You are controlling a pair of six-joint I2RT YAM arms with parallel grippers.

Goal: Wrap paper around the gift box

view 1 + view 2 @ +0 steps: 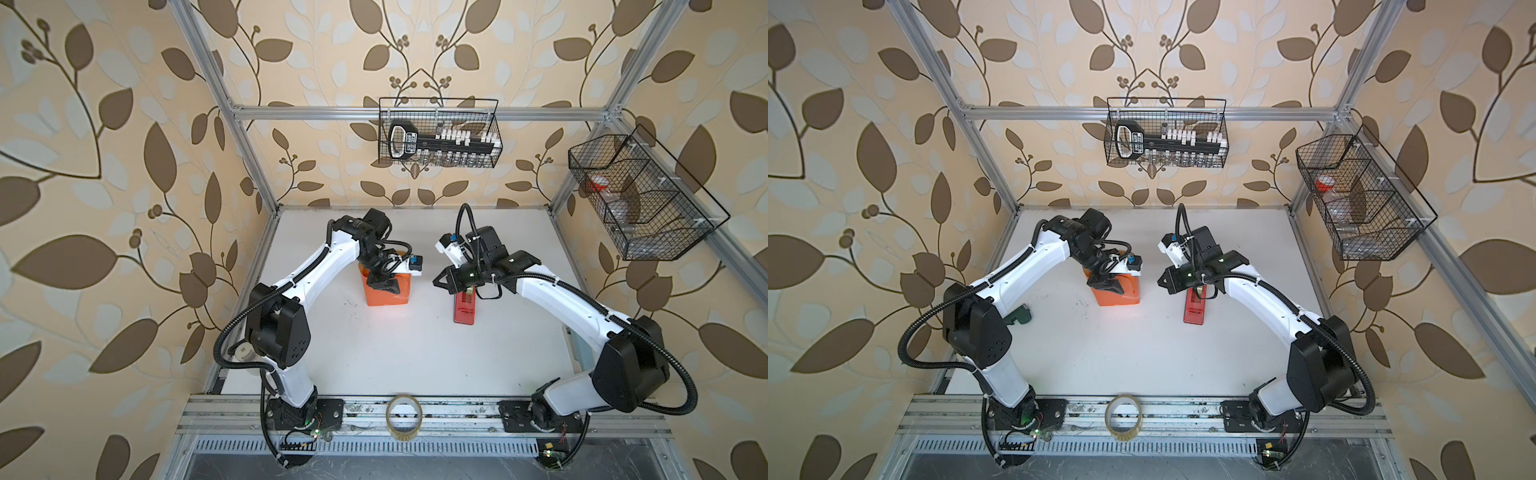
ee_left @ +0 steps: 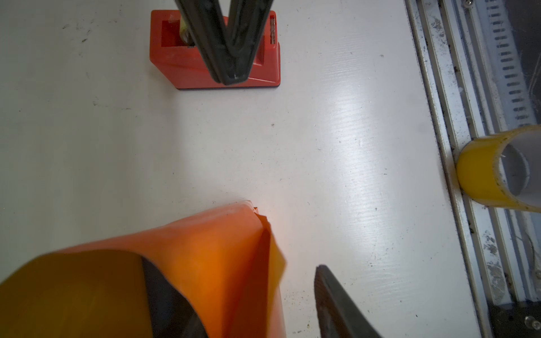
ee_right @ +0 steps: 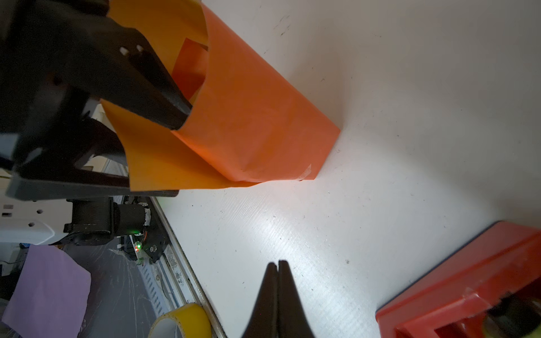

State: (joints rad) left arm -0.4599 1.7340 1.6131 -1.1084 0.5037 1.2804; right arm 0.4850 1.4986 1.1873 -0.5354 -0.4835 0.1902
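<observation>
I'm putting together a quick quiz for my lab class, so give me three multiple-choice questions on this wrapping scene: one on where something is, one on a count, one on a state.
1. Where is the tape roll? A on the front rail; B on the back rail; C in a basket.
2. How many wire baskets hang on the frame? A one; B two; C three.
3. How is the right gripper? A shut, empty; B wide open; C half open.

Answers: 1 A, it sits between the two arm bases. 2 B, one at the back, one at the side. 3 A, its fingers meet with nothing between them.
</observation>
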